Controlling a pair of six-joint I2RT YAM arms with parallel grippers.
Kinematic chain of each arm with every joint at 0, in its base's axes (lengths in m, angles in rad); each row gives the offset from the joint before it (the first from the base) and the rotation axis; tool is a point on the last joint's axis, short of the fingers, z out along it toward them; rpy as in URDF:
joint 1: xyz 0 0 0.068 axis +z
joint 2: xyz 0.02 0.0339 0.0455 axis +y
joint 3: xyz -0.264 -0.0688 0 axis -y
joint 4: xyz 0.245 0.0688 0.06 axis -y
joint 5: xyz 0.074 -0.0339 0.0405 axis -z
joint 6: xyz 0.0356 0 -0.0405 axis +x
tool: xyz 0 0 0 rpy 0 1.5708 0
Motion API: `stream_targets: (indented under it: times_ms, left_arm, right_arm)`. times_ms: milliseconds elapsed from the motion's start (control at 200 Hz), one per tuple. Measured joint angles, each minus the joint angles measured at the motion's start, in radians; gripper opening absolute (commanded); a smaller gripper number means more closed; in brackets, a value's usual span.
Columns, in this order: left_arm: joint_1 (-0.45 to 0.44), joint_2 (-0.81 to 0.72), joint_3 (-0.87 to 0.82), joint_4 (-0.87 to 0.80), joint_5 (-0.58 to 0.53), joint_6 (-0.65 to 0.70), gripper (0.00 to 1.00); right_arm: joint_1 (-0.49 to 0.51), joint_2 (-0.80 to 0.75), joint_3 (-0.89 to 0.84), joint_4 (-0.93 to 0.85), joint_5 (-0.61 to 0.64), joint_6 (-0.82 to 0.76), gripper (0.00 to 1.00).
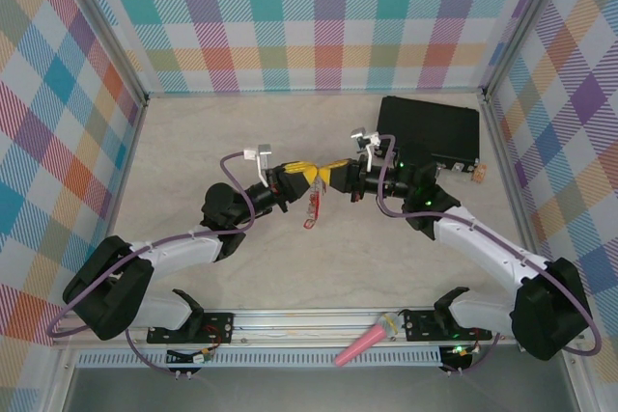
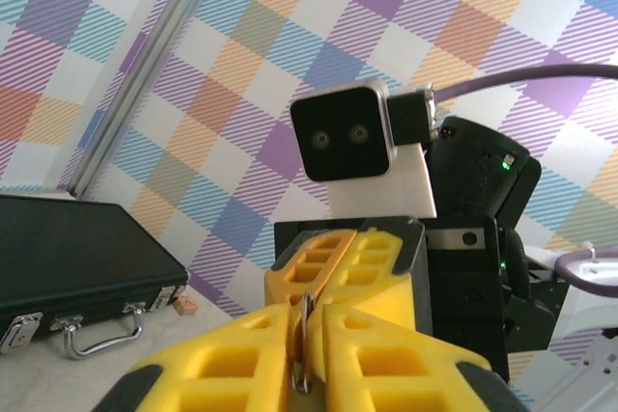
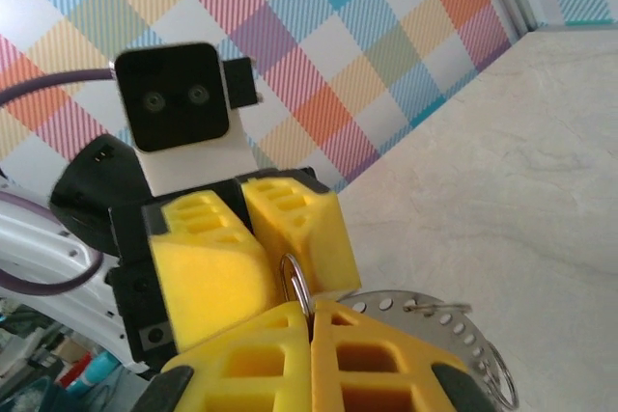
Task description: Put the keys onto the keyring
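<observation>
My two grippers meet tip to tip above the middle of the table. The left gripper is slightly open and the right gripper is shut on the keyring. The keyring is a thin silvery ring standing on edge in the gap between my left fingers, and its far end runs into the right gripper's yellow fingers. From the right wrist, the keyring rises out of the shut right gripper. A small red and silvery piece hangs below the fingertips. It is too small to tell whether it is keys or the ring's sleeve.
A black case with metal latches lies at the back right, next to the right arm. A small tan block sits by its corner. A pink cone rests on the front rail. A perforated metal disc with thin wire loops shows under the right fingers.
</observation>
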Motion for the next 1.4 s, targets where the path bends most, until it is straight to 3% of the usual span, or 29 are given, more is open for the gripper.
stream_targets:
  times_ms: [210, 645, 985, 1400]
  left_arm:
    - [0.021, -0.084, 0.0, -0.111, 0.0, 0.064, 0.28]
    - [0.024, -0.249, 0.0, -0.489, 0.046, 0.351, 0.29]
    - [0.024, -0.23, -0.019, -0.539, 0.095, 0.484, 0.27]
    - [-0.037, -0.224, -0.029, -0.646, 0.101, 0.661, 0.27]
  right_arm:
    - [0.0, -0.017, 0.023, -0.152, 0.018, -0.127, 0.0]
    - [0.002, -0.029, 0.158, -0.556, 0.031, -0.499, 0.0]
    - [0.119, -0.029, 0.262, -0.835, 0.276, -0.802, 0.0]
    - [0.224, -0.045, 0.266, -0.923, 0.48, -1.038, 0.0]
